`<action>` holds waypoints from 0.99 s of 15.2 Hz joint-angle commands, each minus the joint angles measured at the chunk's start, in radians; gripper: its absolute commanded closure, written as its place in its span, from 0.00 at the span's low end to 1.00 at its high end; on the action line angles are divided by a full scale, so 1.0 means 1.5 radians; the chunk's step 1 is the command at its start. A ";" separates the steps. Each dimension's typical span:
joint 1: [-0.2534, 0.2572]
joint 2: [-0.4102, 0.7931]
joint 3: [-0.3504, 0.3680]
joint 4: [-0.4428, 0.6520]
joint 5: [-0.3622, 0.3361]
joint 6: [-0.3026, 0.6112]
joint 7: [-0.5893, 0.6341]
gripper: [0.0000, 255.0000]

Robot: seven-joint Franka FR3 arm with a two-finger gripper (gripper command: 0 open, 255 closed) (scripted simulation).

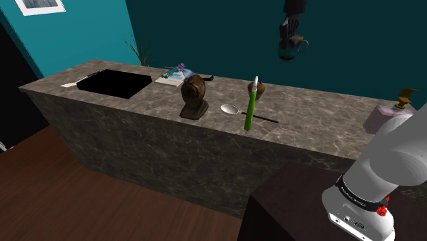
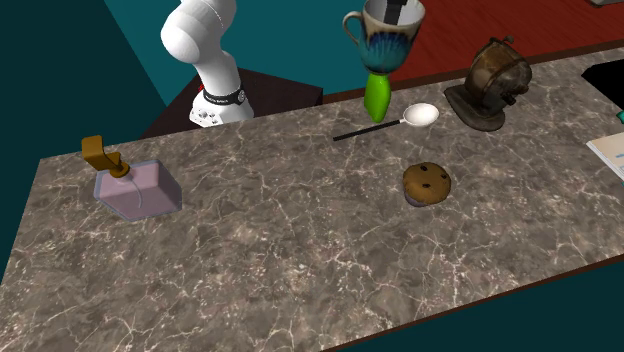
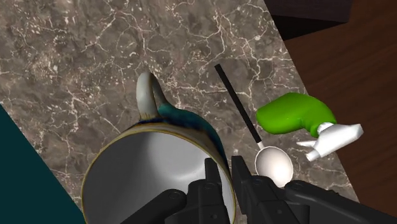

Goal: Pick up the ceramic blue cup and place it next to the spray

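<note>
We log a brown veined counter [image 2: 300,260], teal walls [image 1: 89,34], wood floor [image 1: 61,195]; gripper [image 3: 224,168] jaws narrow, clasping the rim of the blue cup [image 3: 146,168] aloft.

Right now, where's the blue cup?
Cup is clasped in the gripper near the shoulder view's top, high above the green spray bottle and spoon.
</note>
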 commanded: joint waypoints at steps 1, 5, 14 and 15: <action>0.000 -0.007 0.000 -0.027 -0.001 0.021 0.002 1.00; -0.001 -0.014 0.000 -0.070 -0.003 0.057 0.005 1.00; -0.003 -0.021 -0.003 -0.158 -0.007 0.137 0.008 1.00; -0.003 -0.021 -0.003 -0.167 -0.007 0.146 0.009 1.00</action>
